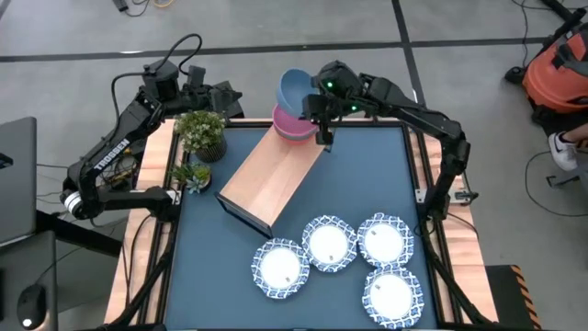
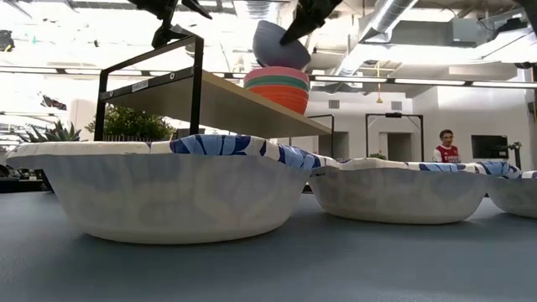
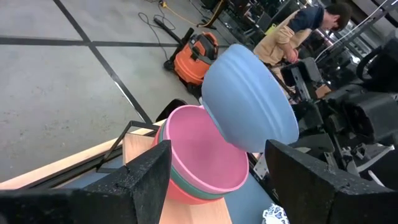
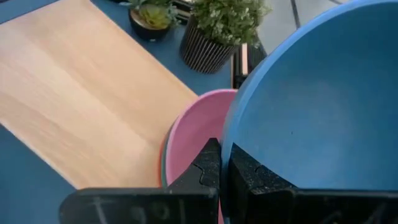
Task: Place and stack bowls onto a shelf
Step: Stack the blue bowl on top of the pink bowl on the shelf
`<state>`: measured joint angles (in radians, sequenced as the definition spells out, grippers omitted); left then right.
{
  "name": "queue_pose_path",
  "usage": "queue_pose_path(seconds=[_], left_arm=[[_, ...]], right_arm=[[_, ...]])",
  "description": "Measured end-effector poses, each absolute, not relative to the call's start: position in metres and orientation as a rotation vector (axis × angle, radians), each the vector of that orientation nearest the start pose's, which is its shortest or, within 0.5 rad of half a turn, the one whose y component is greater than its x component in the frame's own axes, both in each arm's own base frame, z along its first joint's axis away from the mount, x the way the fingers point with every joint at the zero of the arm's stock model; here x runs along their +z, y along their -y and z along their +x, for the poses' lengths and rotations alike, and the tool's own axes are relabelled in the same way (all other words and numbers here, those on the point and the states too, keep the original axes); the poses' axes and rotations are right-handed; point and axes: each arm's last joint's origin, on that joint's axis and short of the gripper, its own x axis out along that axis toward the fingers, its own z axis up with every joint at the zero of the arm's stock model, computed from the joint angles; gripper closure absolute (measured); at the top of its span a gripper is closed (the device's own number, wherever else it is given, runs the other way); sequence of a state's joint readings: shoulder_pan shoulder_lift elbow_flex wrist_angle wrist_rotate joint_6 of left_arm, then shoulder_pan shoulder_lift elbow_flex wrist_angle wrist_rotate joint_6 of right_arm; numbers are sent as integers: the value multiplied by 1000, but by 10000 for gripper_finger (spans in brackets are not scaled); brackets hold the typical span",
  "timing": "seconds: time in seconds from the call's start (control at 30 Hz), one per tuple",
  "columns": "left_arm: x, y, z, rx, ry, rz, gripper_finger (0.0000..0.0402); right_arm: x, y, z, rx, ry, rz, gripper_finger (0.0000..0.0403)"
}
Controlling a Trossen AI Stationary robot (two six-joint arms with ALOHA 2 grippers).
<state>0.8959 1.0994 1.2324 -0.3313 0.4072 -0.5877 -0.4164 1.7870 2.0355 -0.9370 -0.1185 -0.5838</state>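
Beyond the table, low and left wrist views, a person (image 2: 445,146); right gripper (image 4: 224,177) pinching light blue bowl (image 4: 317,99).

We see only a thin edge of the green bowl between the pink and red bowls (image 3: 186,190); the light blue bowl (image 4: 311,99) runs off the right wrist picture's edge; the nearest white bowl (image 2: 159,189) hides the shelf's (image 2: 226,101) legs in the low view; the left gripper (image 1: 216,97) sits partly behind a plant (image 1: 202,131).
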Motion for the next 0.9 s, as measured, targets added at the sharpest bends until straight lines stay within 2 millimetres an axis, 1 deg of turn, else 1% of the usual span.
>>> queue_pose_path(seconds=[0.17,0.4,0.73,0.9], left_arm=[[412,-171,151,525,-11,-696,159],[412,-170,151,526,-11,-696,159],[412,-170,151,526,-10,-696,159],[412,-170,151,527,-10,-697,159]], right_arm=[[418,150,338,-65,-766,-365,378],[417,150,338,-46,-774,-398,378],[416,152,336,-18,-778,-401,378],[411,153,337,-5,-790,-407,378]])
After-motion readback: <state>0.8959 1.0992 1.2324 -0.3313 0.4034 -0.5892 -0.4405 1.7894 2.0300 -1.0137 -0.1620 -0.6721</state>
